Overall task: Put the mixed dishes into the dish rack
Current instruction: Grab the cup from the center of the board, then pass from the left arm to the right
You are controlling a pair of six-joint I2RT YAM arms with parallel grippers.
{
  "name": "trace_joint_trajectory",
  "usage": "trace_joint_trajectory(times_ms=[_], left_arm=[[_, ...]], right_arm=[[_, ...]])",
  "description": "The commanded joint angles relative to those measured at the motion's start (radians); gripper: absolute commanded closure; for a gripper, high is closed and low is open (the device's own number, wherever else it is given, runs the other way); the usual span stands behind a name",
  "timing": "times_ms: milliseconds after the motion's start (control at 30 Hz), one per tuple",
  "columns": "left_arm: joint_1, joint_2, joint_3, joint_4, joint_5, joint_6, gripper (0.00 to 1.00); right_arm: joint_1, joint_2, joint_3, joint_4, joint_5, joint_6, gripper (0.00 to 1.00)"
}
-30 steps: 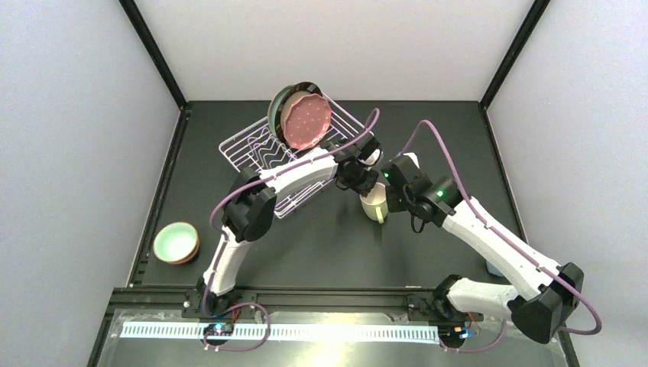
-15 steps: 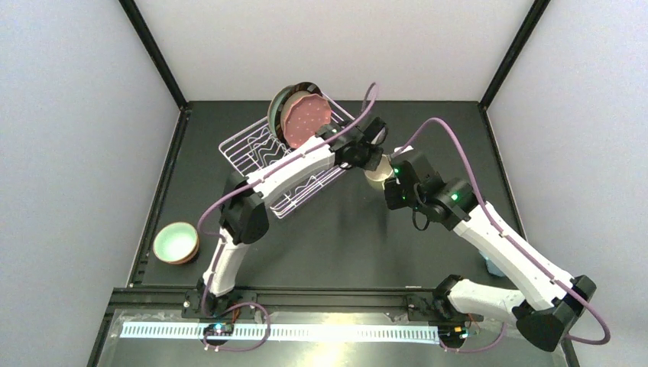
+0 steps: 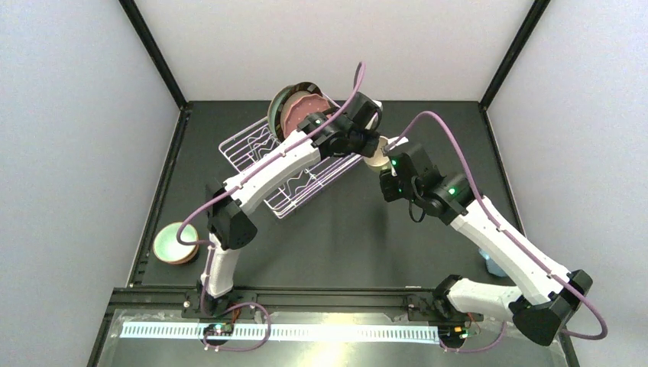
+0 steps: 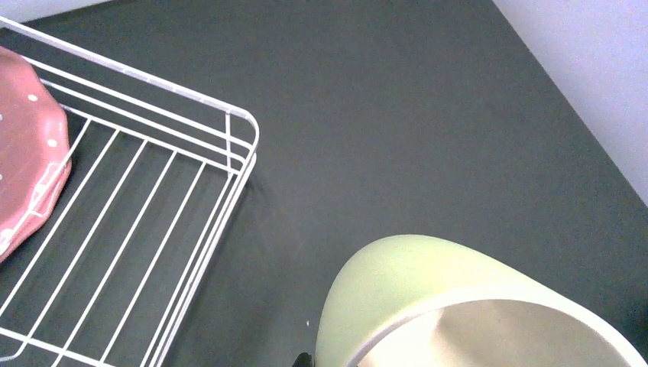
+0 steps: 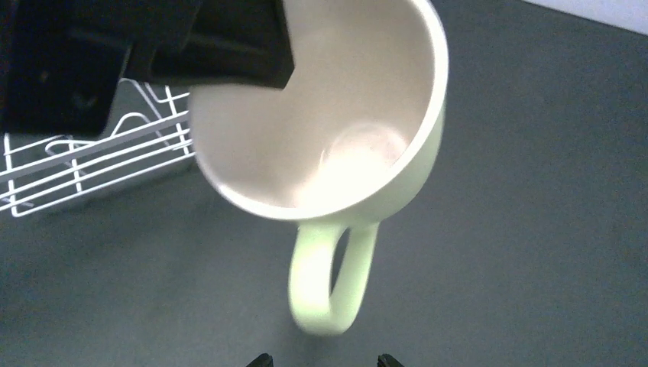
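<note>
While the left gripper (image 3: 369,144) clamps the rim of the pale green ceramic mug (image 5: 328,138), 1 finger inside it, you are midway through carrying that mug to the white wire dish rack (image 4: 244,121). The mug looks lifted and tilted above the dark desk (image 3: 344,237), just beside the rack's right corner and not yet over it. The right gripper (image 5: 322,361) stands open just below the mug's handle, holding nothing.

At the rack's far end, 2 plates stand on edge: the pink speckled plate (image 3: 298,115) in front of the mint-green plate with the dark rim (image 3: 275,107). A small mint bowl with a reddish outside (image 3: 174,241) sits well apart, near the desk's left edge.

Your next move, as I judge it, calls for bringing the right gripper in to take the mug, clear of the plates. Close it on the mug, and only then let go with the left.
</note>
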Motion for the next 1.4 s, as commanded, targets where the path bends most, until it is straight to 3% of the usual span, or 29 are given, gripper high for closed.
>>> trace_joint_trajectory(times_ms=[0, 967, 1200, 1367], left_arm=[[-0.001, -0.039, 0.063, -0.024, 0.025, 0.006, 0.99], [-0.001, -0.033, 0.113, -0.106, 0.112, 0.053, 0.99], [-0.001, -0.026, 0.113, -0.116, 0.142, 0.059, 0.99], [-0.001, -0.019, 0.113, -0.119, 0.149, 0.064, 0.99]], right_arm=[[-0.005, 0.015, 0.021, 0.046, 0.084, -0.042, 0.22], [-0.004, 0.146, 0.039, 0.117, 0.106, -0.077, 0.25], [-0.003, 0.173, 0.032, 0.127, 0.118, -0.076, 0.38], [-0.003, 0.190, 0.033, 0.127, 0.131, -0.072, 0.60]])
